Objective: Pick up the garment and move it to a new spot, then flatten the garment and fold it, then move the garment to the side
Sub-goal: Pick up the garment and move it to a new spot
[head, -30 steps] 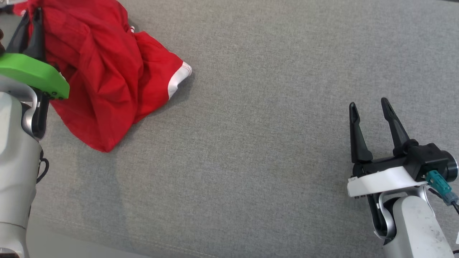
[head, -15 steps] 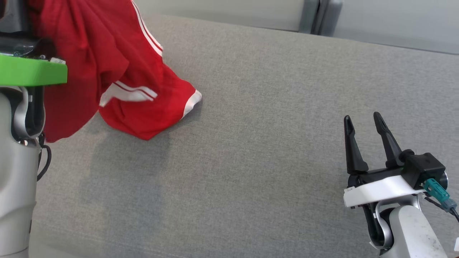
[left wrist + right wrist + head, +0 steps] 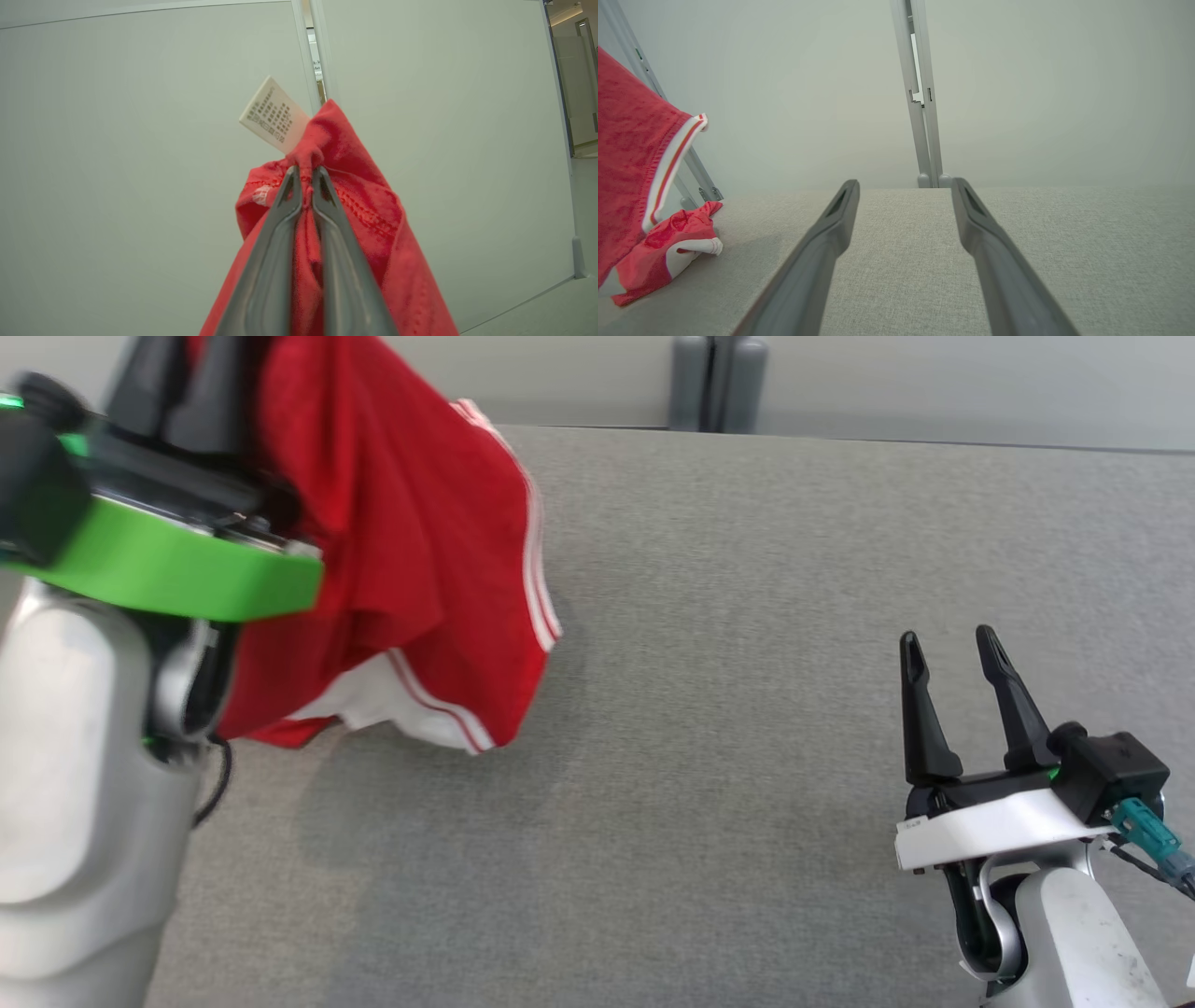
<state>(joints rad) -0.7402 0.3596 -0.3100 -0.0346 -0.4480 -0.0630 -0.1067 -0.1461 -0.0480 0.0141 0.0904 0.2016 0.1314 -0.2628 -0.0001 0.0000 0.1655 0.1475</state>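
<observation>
A red garment [image 3: 411, 551] with white stripes hangs from my raised left gripper [image 3: 306, 175], which is shut on a bunch of its cloth beside a white care label [image 3: 275, 115]. Its lower end [image 3: 668, 247] still rests on the grey surface [image 3: 747, 709] at the left. The green-collared left wrist [image 3: 177, 569] covers part of the cloth in the head view. My right gripper [image 3: 948, 644] stands open at the lower right, well clear of the garment, with nothing between its fingers [image 3: 831, 224].
The grey fabric surface spreads wide to the right and front of the garment. Pale wall panels with a grey post [image 3: 714, 383] stand behind its far edge.
My left gripper has lifted the garment high off the surface, so most of it now hangs. The head camera has tilted up, showing the back wall. The right gripper stays open.
</observation>
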